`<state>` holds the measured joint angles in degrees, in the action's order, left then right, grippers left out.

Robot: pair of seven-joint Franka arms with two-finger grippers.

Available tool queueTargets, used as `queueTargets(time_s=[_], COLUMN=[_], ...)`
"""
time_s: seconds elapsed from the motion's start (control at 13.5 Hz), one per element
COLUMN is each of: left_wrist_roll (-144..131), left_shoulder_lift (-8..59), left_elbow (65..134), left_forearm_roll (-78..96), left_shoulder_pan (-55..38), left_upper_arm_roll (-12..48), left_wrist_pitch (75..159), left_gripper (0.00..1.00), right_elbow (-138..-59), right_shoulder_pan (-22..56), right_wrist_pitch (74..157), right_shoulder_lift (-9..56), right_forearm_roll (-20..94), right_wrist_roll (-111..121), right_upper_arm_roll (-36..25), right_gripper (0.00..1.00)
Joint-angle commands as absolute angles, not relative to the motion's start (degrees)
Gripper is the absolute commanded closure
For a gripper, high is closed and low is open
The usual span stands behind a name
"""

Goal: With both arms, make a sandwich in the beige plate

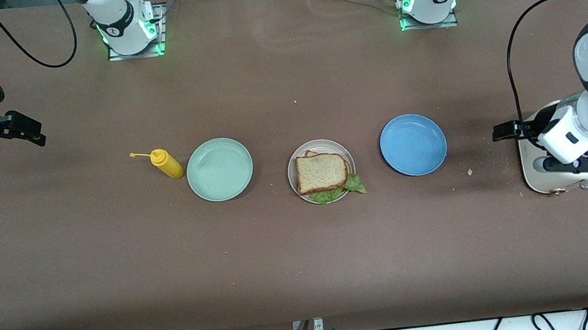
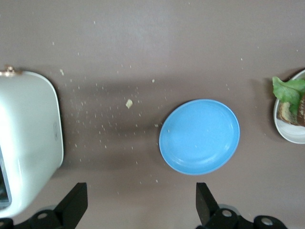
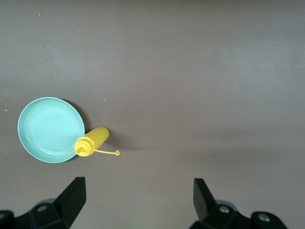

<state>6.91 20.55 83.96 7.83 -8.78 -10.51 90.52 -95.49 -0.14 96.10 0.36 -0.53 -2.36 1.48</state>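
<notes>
Sandwich (image 1: 322, 173) assembled on beige plate (image 1: 298, 156), frame centre. My left gripper (image 2: 138, 205) and right gripper (image 3: 136, 202): wide, empty, left moving, right parked at the edge. Next: none, I judge.

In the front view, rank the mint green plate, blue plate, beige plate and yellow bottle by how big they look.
1-3. mint green plate, blue plate and beige plate, holding the sandwich: alike, cannot rank.
4. yellow bottle, lying down.

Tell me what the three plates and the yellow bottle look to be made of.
Beige plate, mint plate and blue plate: likely matte plastic or melamine, with flat even colour and soft sheen, though glazed ceramic is possible. Yellow bottle: probably soft squeeze plastic, opaque, with a thin nozzle and tethered cap.
</notes>
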Motion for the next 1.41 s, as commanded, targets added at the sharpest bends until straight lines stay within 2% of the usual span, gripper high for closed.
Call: queueTargets(time_s=[0.0,0.22,0.52,0.89,1.34], left_wrist_roll=[5.1,4.92,4.83,4.75,4.75], left_shoulder_lift=[17.06,12.32,7.22,3.87,0.45], left_elbow=[83.77,83.84,84.02,83.58,87.0], left_forearm_roll=[5.62,-0.67,-4.83,0.17,0.97], left_shoulder_pan=[-8.96,-8.79,-4.66,-2.56,-2.2], left_upper_arm_roll=[-10.2,-8.97,-3.78,-3.69,-2.82], left_wrist_pitch=[87.63,86.92,83.68,79.38,79.71], left_gripper=[0.0,0.0,0.0,0.0,0.0], right_elbow=[-94.66,-94.66,-94.66,-93.61,-93.52], right_shoulder_pan=[-0.88,-0.97,-0.97,-1.41,-1.84], right_wrist_pitch=[95.27,96.23,96.5,96.95,96.77], right_shoulder_lift=[0.44,0.53,0.18,0.97,1.05], right_forearm_roll=[-0.09,-0.09,0.52,1.93,2.11], right_wrist_roll=[-2.11,-2.11,-2.2,-1.93,-2.11], right_upper_arm_roll=[1.93,1.85,1.5,1.49,1.5], right_gripper=[0.0,0.0,0.0,0.0,0.0])
